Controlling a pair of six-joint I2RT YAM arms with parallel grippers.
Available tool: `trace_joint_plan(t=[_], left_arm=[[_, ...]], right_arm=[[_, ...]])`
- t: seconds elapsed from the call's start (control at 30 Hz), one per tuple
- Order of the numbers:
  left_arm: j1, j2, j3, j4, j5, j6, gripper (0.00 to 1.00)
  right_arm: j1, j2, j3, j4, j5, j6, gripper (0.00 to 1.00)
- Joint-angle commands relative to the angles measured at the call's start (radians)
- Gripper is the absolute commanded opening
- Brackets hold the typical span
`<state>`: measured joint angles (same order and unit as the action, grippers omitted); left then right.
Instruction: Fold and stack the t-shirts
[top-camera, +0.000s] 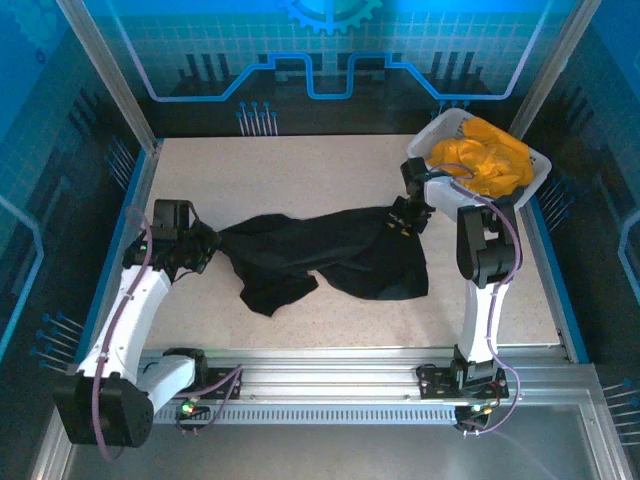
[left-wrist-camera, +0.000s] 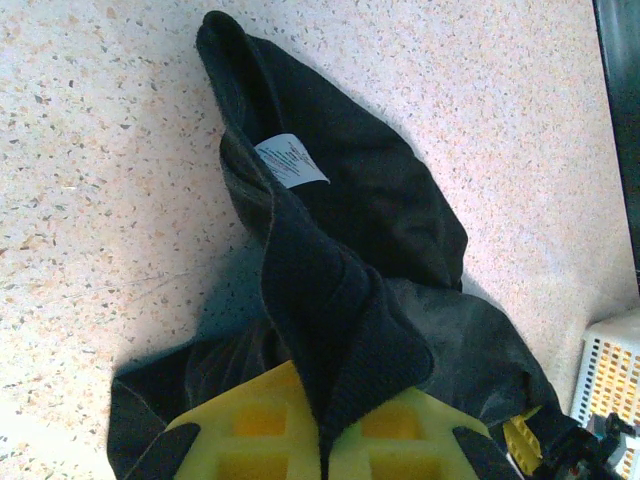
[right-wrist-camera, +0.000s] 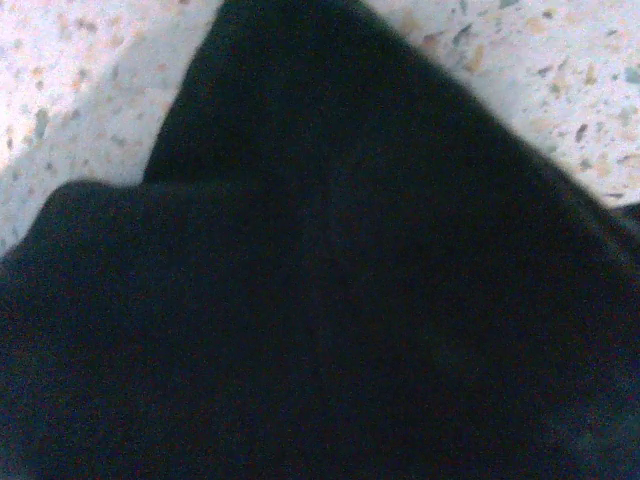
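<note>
Jaws first: left jaws pressed together on a thick fold of the black t-shirt (left-wrist-camera: 350, 230), with yellow pads (left-wrist-camera: 250, 435) on either side of the pinched cloth at the bottom of the left wrist view and nothing between them but fabric. At the right end of the same shirt (top-camera: 330, 255) in the top view, right jaws down against the dark cloth; cannot tell whether apart, together, or gripping anything. From the right wrist, black fabric (right-wrist-camera: 320, 300) close up, soft and blurred, with corners of speckled counter (right-wrist-camera: 80, 60) at the upper left and upper right. Shirt spread across the middle of the counter (top-camera: 300, 165), stretched in a long rumpled band from the left arm (top-camera: 130, 300) to the right arm (top-camera: 485, 260). Loose flap trailing toward the near edge at middle-left, and a wider lobe lying flat below the right end. Small white neck label (left-wrist-camera: 290, 162) facing up on the cloth in the left wrist view, beyond the pinched fold. In the white lattice basket (top-camera: 425, 135) at the far right corner of the counter, a heap of orange-yellow t-shirts (top-camera: 485, 160), well apart from the left jaws and just behind the right arm. Corner of that basket (left-wrist-camera: 612, 370) also at the right edge of the left wrist view, past the black cloth.
</note>
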<state>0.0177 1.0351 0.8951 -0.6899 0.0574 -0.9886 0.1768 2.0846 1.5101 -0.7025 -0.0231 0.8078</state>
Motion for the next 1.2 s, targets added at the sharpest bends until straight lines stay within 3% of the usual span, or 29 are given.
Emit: trace_joint_plan(t=[0.0,0.1,0.5,0.93,1.17], left_arm=[[0.011,0.009,0.041,0.02,0.022,0.016,0.0],[0.011,0.007,0.071,0.028,0.024,0.003,0.0],[0.01,-0.032,0.234,0.215,0.093,-0.159,0.0],[0.008,-0.293,0.318,0.435,0.094,-0.197,0.0],[0.008,-0.223,0.458,0.464,0.006,-0.19,0.0]], right_arm=[[-0.007,0.028,0.064,-0.046,0.003,-0.016,0.14],[-0.006,-0.013,0.062,-0.051,0.005,-0.025,0.0],[-0.01,-0.389,-0.038,-0.089,0.007,-0.032,0.0],[-0.051,-0.862,-0.135,0.023,0.145,0.01,0.0],[-0.129,-0.85,0.01,0.034,0.139,0.02,0.0]])
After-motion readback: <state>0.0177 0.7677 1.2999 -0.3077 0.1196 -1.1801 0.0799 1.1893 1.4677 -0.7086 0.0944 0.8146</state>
